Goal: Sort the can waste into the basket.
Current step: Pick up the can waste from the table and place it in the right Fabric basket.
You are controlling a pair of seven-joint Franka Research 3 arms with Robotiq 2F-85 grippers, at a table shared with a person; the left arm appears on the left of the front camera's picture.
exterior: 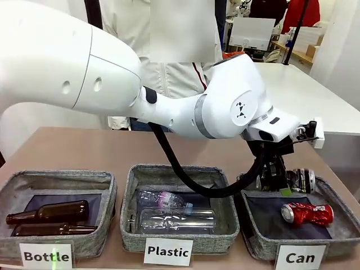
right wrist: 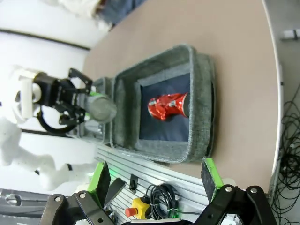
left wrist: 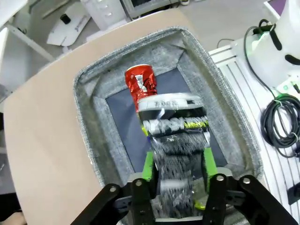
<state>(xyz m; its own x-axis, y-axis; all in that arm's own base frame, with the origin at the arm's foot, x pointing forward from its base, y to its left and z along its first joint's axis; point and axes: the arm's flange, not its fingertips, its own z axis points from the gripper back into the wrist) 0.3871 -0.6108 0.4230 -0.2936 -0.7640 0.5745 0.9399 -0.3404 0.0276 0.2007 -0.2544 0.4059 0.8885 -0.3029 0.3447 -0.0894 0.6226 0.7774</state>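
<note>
The grey basket [exterior: 259, 239] labelled "Can" stands at the front right. A crushed red can [exterior: 307, 214] lies on its dark floor. My left gripper [exterior: 275, 179] hangs over the basket's back rim, its fingers opening around the black-silver can [exterior: 301, 180]. In the left wrist view this can [left wrist: 173, 122] sits between the spread green pads [left wrist: 149, 165], its lower part blurred, above the basket [left wrist: 89, 131] and the red can [left wrist: 140, 84]. My left gripper [left wrist: 178, 164] is open. My right gripper [right wrist: 155, 176] is open and holds nothing, looking from the side at the basket [right wrist: 201, 108] and the red can [right wrist: 168, 107].
A "Plastic" basket [exterior: 130, 185] with clear bottles [exterior: 177, 219] stands in the middle. At the left, a "Bottle" basket [exterior: 109, 185] holds brown bottles [exterior: 50, 212]. A person [exterior: 169, 73] stands behind the table. Cables [left wrist: 281, 122] lie beyond the table's edge.
</note>
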